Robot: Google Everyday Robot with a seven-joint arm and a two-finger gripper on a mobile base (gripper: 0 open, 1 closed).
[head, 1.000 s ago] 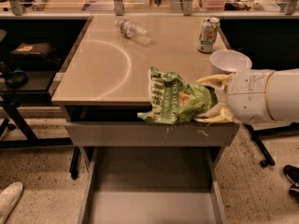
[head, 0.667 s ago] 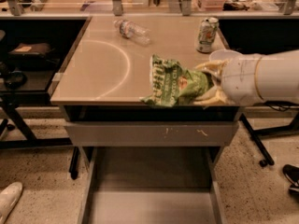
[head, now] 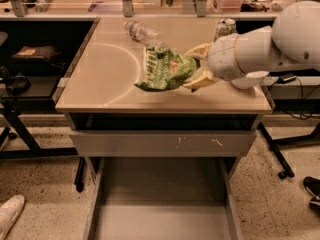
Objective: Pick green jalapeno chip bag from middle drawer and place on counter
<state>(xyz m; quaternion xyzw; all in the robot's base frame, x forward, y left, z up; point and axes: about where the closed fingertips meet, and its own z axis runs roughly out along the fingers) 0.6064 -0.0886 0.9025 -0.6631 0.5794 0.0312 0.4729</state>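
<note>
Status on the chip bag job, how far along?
Done: green jalapeno chip bag is out of the open middle drawer. In hand: gripper grips it over the counter, right of centre. Left: set it down, release.

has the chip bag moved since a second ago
Yes. The green jalapeno chip bag, in the gripper, moved from the front edge of the counter further in, toward the water bottle.

Just the one camera here. It looks from high up on the drawer side, angled down and forward across the counter (head: 100, 84), close enough that it fills mid-frame and the open middle drawer (head: 160, 204) runs off the bottom. My gripper (head: 194, 66) is right of centre over the counter, pinching the green jalapeno chip bag (head: 162, 69).
</note>
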